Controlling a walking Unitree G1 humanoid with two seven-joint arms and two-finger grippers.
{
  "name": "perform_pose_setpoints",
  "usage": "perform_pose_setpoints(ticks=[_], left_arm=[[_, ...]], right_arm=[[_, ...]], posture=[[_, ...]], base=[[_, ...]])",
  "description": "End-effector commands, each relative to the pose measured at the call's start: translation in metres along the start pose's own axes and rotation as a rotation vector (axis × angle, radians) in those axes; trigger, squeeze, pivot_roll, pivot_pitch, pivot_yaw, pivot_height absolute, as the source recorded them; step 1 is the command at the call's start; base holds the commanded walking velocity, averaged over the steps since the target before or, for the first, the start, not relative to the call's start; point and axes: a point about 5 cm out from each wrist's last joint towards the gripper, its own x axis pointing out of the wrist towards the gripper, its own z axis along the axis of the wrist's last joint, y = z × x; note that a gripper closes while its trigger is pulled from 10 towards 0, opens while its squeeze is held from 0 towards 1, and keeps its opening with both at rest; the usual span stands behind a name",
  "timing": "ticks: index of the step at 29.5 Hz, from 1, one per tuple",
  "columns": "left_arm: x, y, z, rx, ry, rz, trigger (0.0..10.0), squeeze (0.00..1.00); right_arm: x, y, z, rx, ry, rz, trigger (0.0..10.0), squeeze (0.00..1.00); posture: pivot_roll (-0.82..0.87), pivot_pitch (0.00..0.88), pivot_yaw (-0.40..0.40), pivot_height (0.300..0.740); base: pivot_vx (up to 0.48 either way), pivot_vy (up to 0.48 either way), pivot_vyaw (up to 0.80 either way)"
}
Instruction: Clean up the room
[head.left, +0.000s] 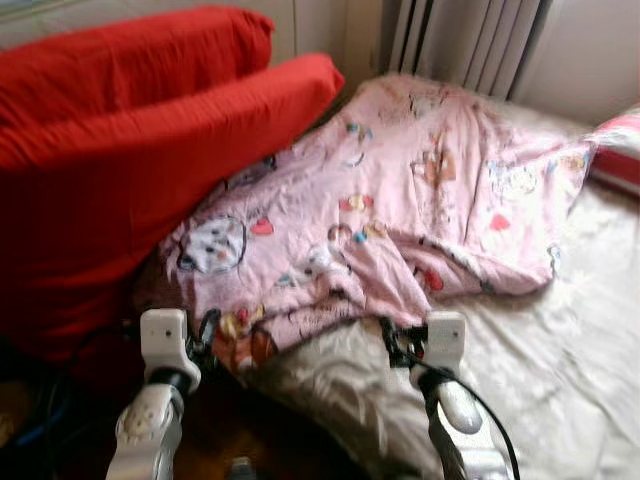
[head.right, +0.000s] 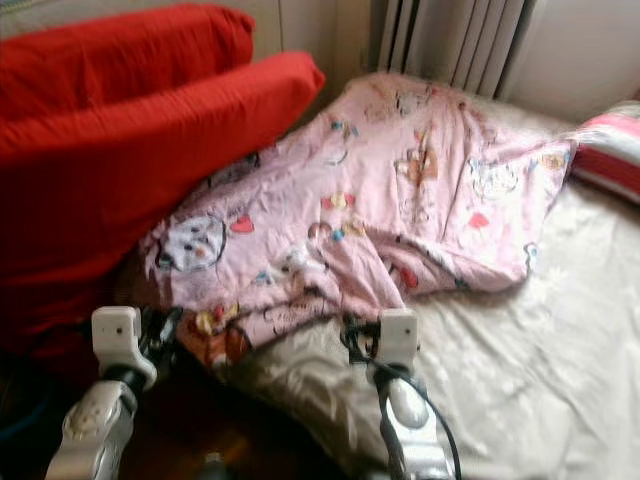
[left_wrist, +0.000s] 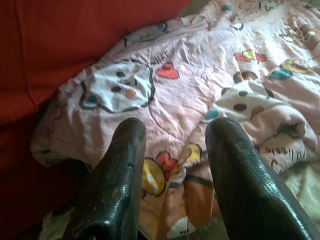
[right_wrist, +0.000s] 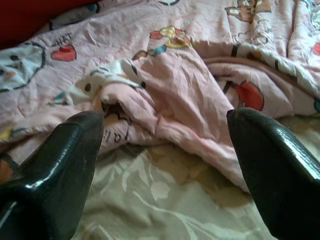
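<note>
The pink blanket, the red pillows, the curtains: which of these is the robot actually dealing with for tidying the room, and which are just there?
Part of the job:
- pink blanket, crumpled on the bed
- left gripper, open, at the blanket's near edge
- right gripper, open, by the rumpled fold

Just there:
- red pillows
- cream sheet
- curtains
- red-and-white cushion

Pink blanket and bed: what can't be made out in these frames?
- Pink blanket: its left edge is tucked behind the red pillows in the eye views.
- Blanket print: blurred in the eye views; cartoon lettering unreadable.
- Floor below the bed edge: dark shadow in the eye views; cables indistinct.
- Striped cushion: cut off by the right edge.
- Cream bedsheet under the blanket: hidden.
</note>
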Motion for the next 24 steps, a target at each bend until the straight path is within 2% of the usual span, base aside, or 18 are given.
perform_pose_setpoints(ticks=[1, 24], left_arm=[[-0.0026, 0.0006, -0.0035, 0.000, 0.022, 0.004, 10.0, 0.00], [0.0010, -0.0068, -0.0027, -0.007, 0.036, -0.038, 10.0, 0.00]], right_arm=[[-0.0032, 0.0011, -0.0025, 0.007, -0.002, 0.003, 10.0, 0.00], [-0.0037, 0.0041, -0.0033, 0.024, -0.005, 0.013, 10.0, 0.00]], posture=[[0.10, 0.245, -0.001, 0.595], [0.10, 0.225, 0.009, 0.595]], base=[[0.000, 0.000, 0.00], [0.000, 0.000, 0.00]])
